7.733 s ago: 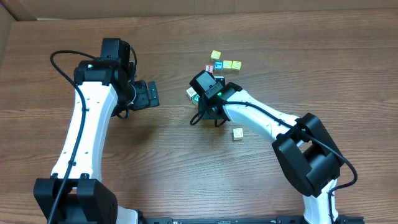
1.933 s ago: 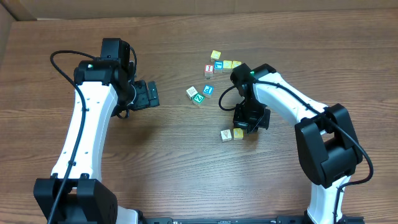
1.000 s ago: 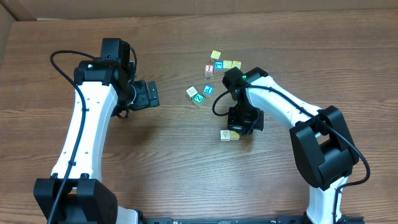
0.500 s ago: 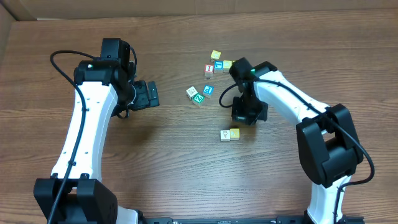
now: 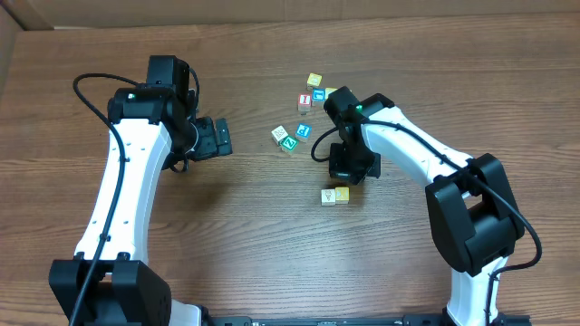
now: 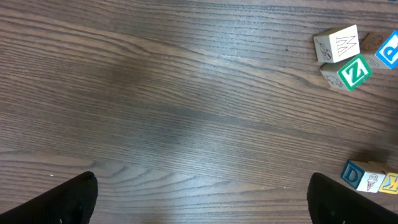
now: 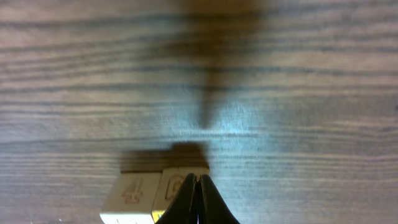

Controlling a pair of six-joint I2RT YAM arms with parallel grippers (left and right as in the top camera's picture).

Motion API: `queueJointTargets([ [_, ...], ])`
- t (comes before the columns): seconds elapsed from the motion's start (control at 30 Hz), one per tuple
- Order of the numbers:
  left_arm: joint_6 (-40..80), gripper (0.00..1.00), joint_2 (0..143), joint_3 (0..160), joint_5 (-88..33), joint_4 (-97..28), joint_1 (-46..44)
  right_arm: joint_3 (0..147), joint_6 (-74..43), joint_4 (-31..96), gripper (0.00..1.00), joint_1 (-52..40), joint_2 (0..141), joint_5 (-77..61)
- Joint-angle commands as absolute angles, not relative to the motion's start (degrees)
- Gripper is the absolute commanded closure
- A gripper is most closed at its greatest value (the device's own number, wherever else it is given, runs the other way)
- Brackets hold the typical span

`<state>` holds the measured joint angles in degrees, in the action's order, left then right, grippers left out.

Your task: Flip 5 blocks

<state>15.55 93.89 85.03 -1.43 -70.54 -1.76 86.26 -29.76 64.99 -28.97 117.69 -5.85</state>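
Three blocks lie mid-table: a whitish one (image 5: 279, 134), a green "Z" (image 5: 289, 142) and a blue "P" (image 5: 304, 131). The left wrist view shows the same whitish block (image 6: 336, 45), green "Z" (image 6: 351, 71) and blue "P" (image 6: 390, 51). Two more blocks sit side by side nearer the front, one cream (image 5: 329, 196), one yellowish (image 5: 342, 194). My right gripper (image 5: 347, 178) hovers shut just behind this pair. In its wrist view the right gripper (image 7: 198, 186) points at the yellowish block (image 7: 176, 185) beside the "4" block (image 7: 132, 193). My left gripper (image 5: 218, 138) stands open and empty, left of the blocks.
A further cluster lies at the back: a red-letter cube (image 5: 304, 100), a yellow cube (image 5: 314, 81), a blue-letter cube (image 5: 318, 94) and another yellow cube (image 5: 331, 92). The blue-letter cube (image 6: 354, 174) is out of the left wrist view. A cardboard wall runs along the table's far edge.
My right gripper, now shut, has drawn back off the front pair of blocks, leaving both uncovered side by side. The left arm has not moved.
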Motion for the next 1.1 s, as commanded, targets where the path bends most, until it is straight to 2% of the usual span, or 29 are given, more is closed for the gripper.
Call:
queueJointTargets([
  [0.0, 16.3, 0.00, 94.4, 86.3, -1.1, -70.4, -1.5, 87.7, -29.5, 65.7, 0.96, -29.0, 115.4, -6.1],
  [1.07, 16.3, 0.00, 94.4, 86.3, -1.0, -70.4, -1.5, 87.2, -29.5, 65.3, 0.96, -29.3, 115.4, -8.6],
])
